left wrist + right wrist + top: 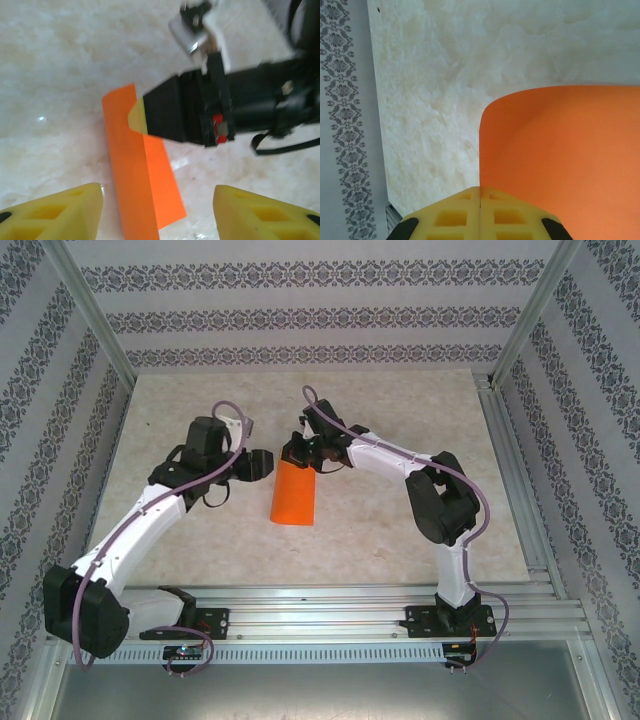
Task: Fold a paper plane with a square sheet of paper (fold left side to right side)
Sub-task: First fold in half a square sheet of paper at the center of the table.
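The square sheet of paper point(295, 497) is bright orange and lies on the table folded into a long strip, one layer over the other point(135, 175). My right gripper point(297, 456) is shut on the far end of the sheet. In the right wrist view the orange paper point(560, 150) curves away to the right from the closed yellow fingertips point(480, 192). In the left wrist view the right gripper's yellow tip point(137, 118) sits on the strip's far end. My left gripper point(262, 462) stands open just left of the sheet, holding nothing. Its yellow fingers point(55, 210) are in the air left of the strip's far end.
The pale marbled table top point(400, 410) stretches behind and to the right of the paper. Patterned walls point(300, 310) and metal frame posts point(90, 310) enclose the table. A metal rail point(330, 615) with both arm bases runs along the near edge.
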Robot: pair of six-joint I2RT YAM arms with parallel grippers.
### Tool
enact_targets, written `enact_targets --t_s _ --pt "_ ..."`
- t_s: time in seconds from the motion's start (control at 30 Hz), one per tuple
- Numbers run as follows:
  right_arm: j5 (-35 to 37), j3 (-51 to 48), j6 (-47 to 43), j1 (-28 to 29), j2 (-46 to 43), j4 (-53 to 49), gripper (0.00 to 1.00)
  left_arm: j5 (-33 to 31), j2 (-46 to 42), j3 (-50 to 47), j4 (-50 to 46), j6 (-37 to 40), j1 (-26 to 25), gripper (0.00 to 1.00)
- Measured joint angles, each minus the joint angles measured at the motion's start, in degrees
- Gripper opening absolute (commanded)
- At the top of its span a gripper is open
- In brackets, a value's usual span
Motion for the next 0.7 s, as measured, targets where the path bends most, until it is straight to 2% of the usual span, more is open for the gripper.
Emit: enact_targets --t_s 0.07,0.17,0.33,0.47,0.6,0.7 --pt "-1.25 -1.7 -0.96 -0.5 -0.2 1.44 0.0 4.66 0.11 -1.14 3.45 -3.45 2.23 0.5" --pt "-2.47 -4.48 -2.21 -1.22 -0.52 3.32 0.0 9.25 3.17 -3.91 7.3 -7.41 2.49 0.45" --pt "-3.78 -7.43 -4.37 -2.4 -0.63 5.22 0.0 13.81 9.64 -7.91 12.02 -12.35 2.47 0.39" --pt "-4.81 -7.74 -5.88 -3.13 -0.63 5.73 0.0 16.24 14.27 -9.11 16.02 -15.04 2.47 0.38" --pt "-5.55 -7.74 -7.13 -3.8 -0.63 6.1 0.0 16.35 16.81 -9.22 17.9 -15.65 2.47 0.4" --pt "-5.77 -7.74 -8.22 -4.17 -0.63 6.05 0.0 14.45 17.16 -9.22 17.73 -14.97 2.4 0.55"
